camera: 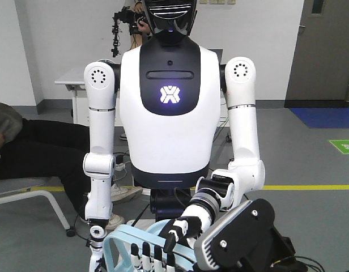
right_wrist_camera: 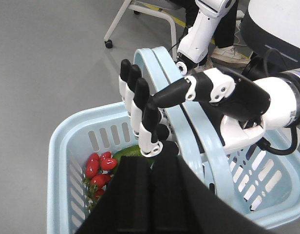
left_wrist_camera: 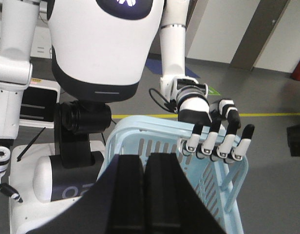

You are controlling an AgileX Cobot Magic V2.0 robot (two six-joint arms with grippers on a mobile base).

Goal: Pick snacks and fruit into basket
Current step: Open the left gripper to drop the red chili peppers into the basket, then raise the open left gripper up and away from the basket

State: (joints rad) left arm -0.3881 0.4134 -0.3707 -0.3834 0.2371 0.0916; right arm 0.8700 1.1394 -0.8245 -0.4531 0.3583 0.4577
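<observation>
Fingers [right_wrist_camera: 140, 105] of the left claw [right_wrist_camera: 155, 117] are closed together above the blue basket [right_wrist_camera: 67, 141]; red fruits [right_wrist_camera: 99, 170] and a green fruit [right_wrist_camera: 128, 152] lie inside. Right claw's state cannot be told.

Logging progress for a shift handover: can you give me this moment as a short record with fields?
basket: light blue slatted basket, handles raised
inside: bunch of red fruits; green fruit beside it, partly hidden
snacks: none seen; part of the interior is hidden
left hand: closed, fingers together, above the basket
right hand: low beside the basket handle; grip unclear
</observation>
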